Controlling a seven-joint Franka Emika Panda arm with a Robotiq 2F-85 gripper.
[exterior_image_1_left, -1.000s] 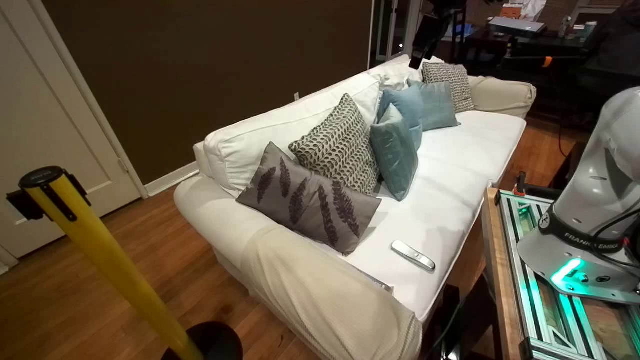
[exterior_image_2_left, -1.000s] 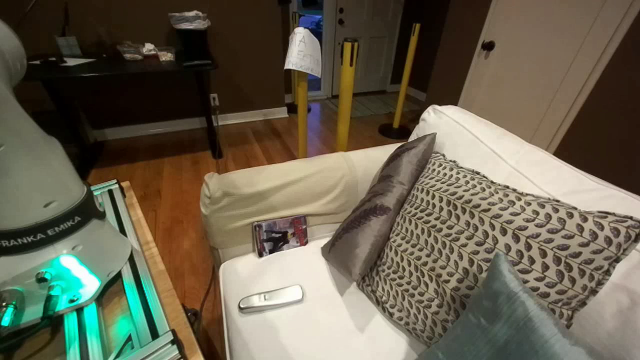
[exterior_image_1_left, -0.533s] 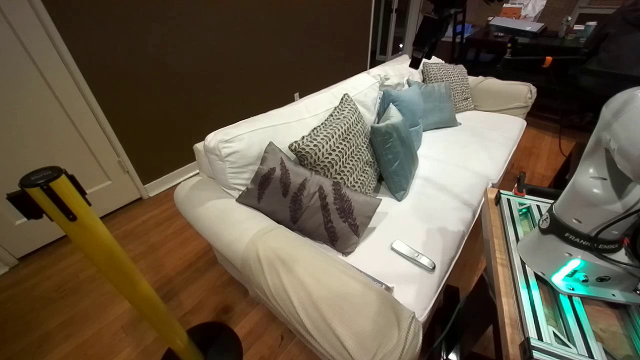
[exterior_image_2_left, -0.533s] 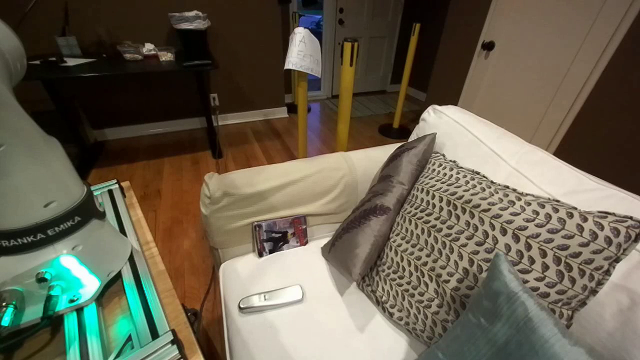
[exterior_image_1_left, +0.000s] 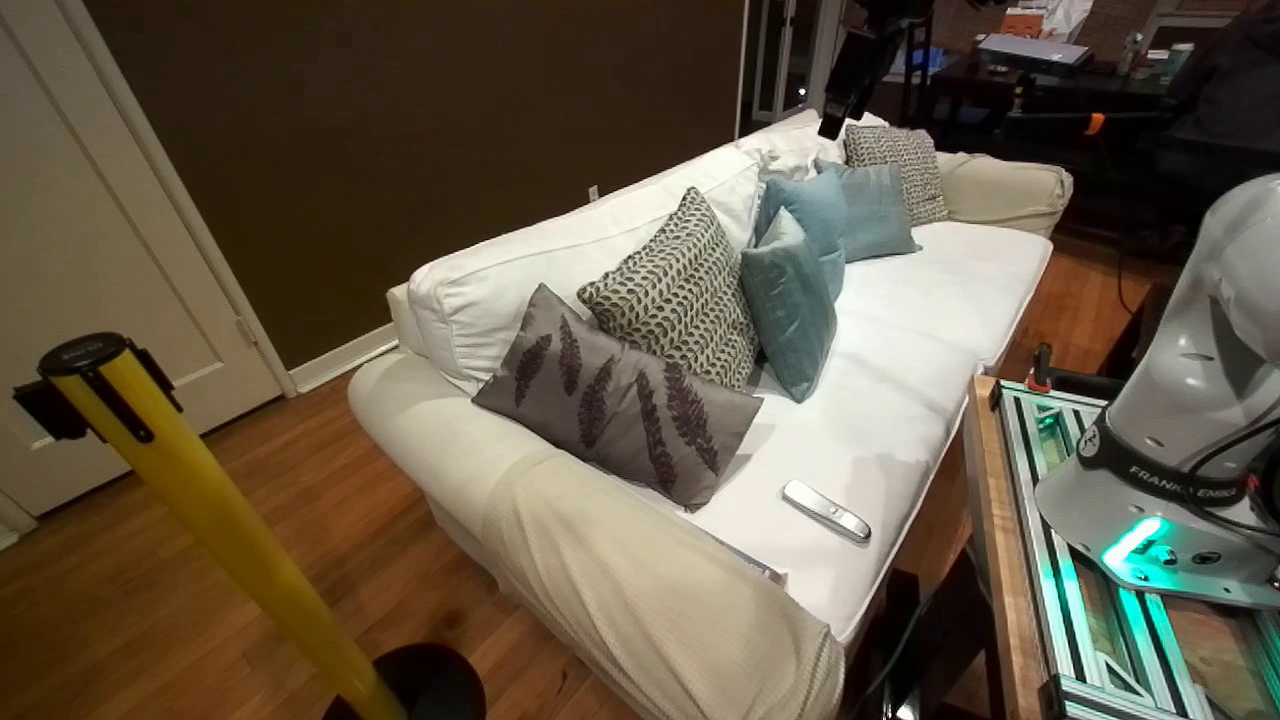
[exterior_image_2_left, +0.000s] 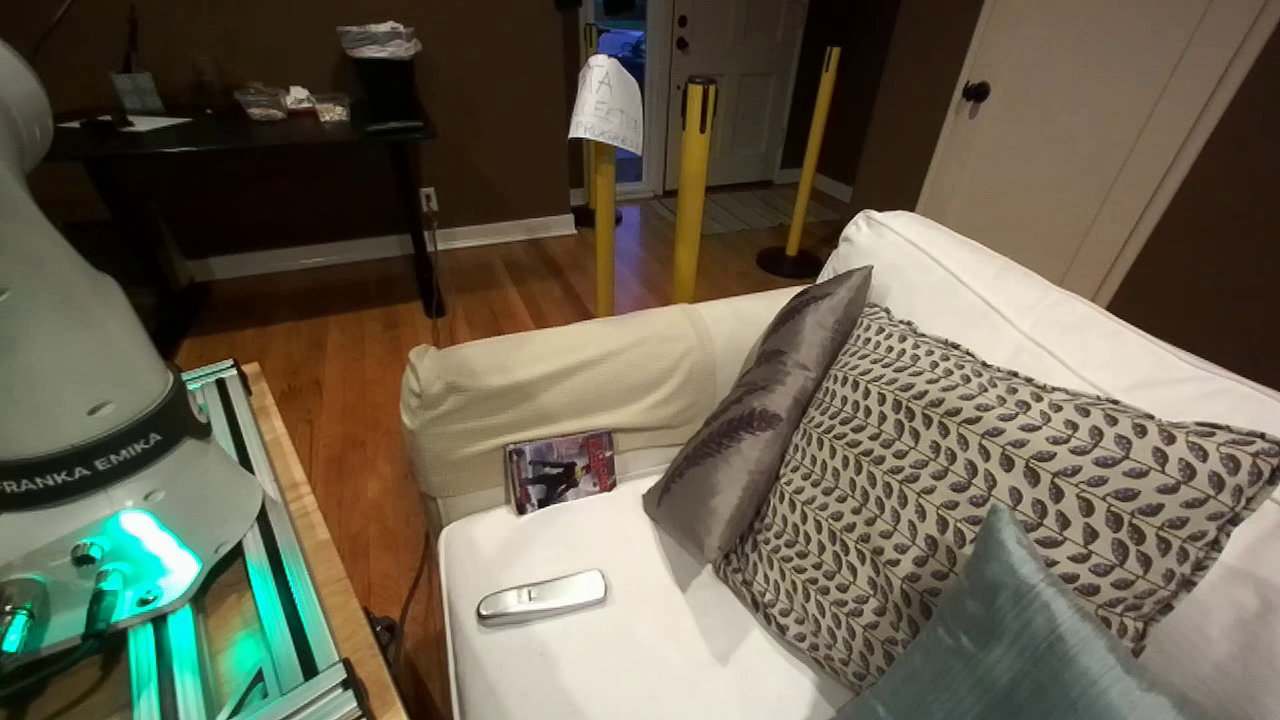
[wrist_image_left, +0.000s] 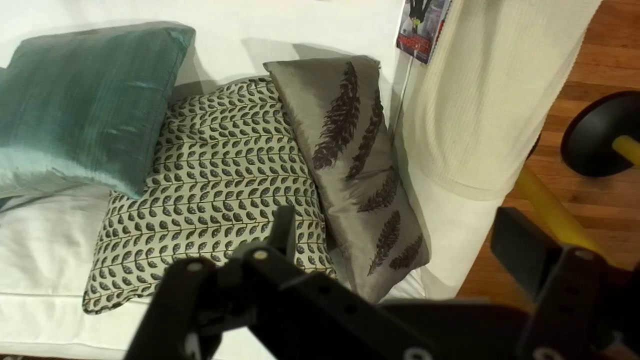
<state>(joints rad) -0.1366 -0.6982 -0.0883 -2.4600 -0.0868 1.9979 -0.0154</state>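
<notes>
My black gripper (wrist_image_left: 404, 235) stands open in the wrist view, nothing between its fingers. Below it lie a grey pillow (wrist_image_left: 345, 192) with dark feather prints and a leaf-patterned pillow (wrist_image_left: 215, 165). A teal pillow (wrist_image_left: 90, 105) overlaps the leaf-patterned one. In an exterior view the gripper (exterior_image_1_left: 838, 115) hangs above the white sofa's back, touching nothing. A slim silver handset (exterior_image_2_left: 542, 597) rests on the sofa seat (exterior_image_2_left: 570, 670), visible in both exterior views. Against the sofa's armrest leans a picture-covered case (exterior_image_2_left: 562, 472), partly cut off in the wrist view.
The armrest (exterior_image_2_left: 570, 380) wears a cream cover. A yellow post (exterior_image_1_left: 220, 510) on a black base stands beside the sofa. My arm's base (exterior_image_1_left: 1170, 500) is mounted on a wood-edged metal frame in front of the seat. More blue pillows (exterior_image_1_left: 870, 210) line the backrest.
</notes>
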